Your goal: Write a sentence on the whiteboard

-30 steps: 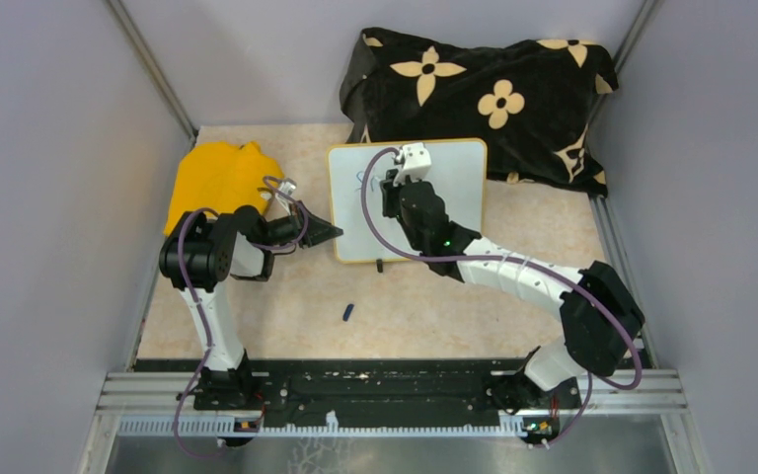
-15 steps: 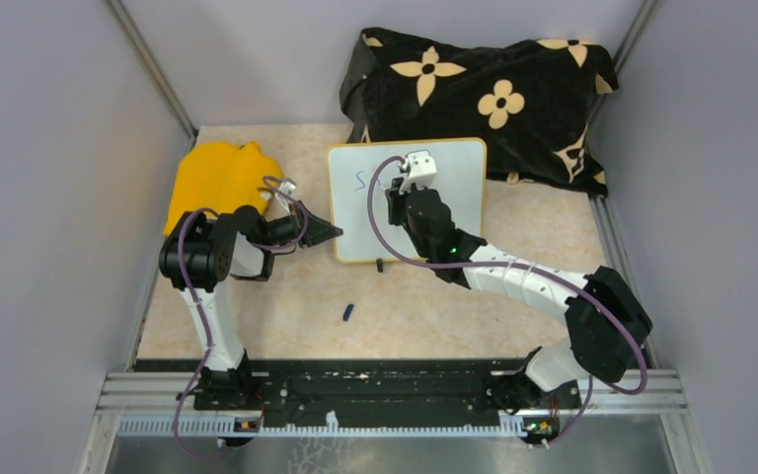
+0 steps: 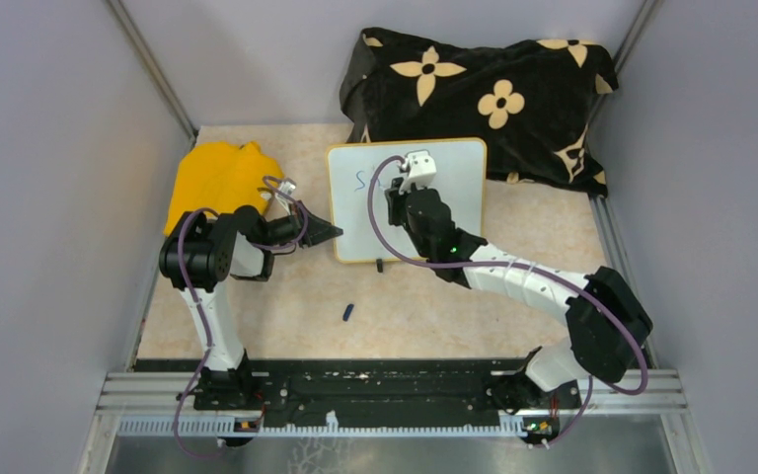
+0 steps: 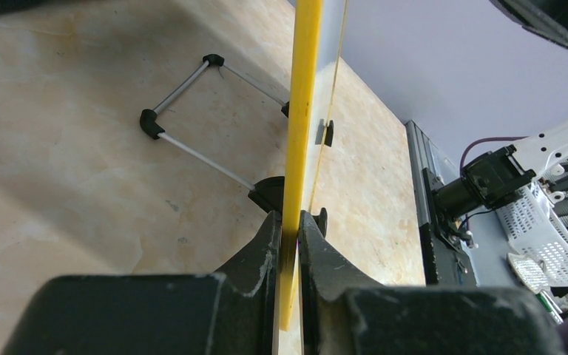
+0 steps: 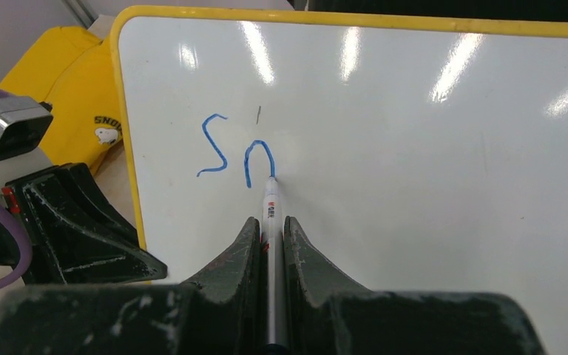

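The whiteboard [image 3: 454, 197] with a yellow rim stands tilted on the table; it also shows in the right wrist view [image 5: 414, 148] and edge-on in the left wrist view [image 4: 301, 111]. My left gripper [image 4: 290, 225] is shut on the board's left rim [image 3: 334, 232]. My right gripper [image 5: 270, 225] is shut on a white marker [image 5: 270, 207] whose tip touches the board. Of the sentence, only a blue "S" and one arch of the following letter [image 5: 237, 151] are written, near the board's upper left [image 3: 363, 180].
A yellow garment [image 3: 215, 180] lies left of the board. A black flowered cloth [image 3: 484, 94] is heaped behind it. A small blue cap [image 3: 348, 313] lies on the table in front. The board's wire stand [image 4: 192, 111] shows underneath. Grey walls close both sides.
My right gripper has moved the marker slightly right and down the board; the blue "S" and part of the arch after it were already there. The left gripper has not moved.
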`<state>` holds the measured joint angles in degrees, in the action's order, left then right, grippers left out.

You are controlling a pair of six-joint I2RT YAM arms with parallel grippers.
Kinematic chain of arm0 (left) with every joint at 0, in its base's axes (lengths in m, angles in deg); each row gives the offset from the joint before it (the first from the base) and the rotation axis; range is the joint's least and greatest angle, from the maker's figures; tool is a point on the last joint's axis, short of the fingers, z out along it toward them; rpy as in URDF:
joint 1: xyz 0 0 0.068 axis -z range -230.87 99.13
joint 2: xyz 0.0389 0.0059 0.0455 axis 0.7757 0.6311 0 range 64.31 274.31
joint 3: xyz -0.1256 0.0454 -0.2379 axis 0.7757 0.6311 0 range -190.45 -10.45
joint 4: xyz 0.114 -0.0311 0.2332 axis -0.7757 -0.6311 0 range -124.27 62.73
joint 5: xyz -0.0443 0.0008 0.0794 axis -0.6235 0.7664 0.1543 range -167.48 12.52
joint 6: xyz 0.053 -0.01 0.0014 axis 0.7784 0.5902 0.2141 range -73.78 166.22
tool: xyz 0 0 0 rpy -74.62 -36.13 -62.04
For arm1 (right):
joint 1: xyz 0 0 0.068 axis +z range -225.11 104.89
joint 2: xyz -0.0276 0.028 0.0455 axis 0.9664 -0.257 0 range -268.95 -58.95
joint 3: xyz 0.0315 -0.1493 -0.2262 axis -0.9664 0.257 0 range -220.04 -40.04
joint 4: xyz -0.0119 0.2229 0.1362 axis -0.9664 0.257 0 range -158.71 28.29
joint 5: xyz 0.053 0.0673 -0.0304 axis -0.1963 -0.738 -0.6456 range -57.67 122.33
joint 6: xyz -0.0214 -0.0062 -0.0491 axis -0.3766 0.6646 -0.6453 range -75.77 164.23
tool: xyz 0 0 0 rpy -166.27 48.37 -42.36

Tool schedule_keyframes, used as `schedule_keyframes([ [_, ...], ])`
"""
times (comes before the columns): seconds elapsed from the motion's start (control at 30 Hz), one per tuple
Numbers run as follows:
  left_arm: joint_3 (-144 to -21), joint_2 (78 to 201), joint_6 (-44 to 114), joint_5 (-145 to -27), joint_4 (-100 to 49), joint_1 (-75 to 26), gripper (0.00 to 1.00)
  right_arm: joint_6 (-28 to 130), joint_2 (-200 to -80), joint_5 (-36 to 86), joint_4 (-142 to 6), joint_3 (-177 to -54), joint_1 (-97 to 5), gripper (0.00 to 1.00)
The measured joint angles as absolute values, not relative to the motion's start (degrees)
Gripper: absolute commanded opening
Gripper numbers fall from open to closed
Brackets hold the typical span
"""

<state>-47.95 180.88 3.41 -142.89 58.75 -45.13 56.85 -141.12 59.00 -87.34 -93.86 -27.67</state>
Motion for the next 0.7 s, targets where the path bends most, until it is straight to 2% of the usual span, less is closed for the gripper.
schedule_keyframes([
  [0.7,-47.95,180.88,3.43,-143.04,58.75,-45.13,0.00,56.28,-141.82,59.00,-86.27,-97.20,-29.28,0.00],
])
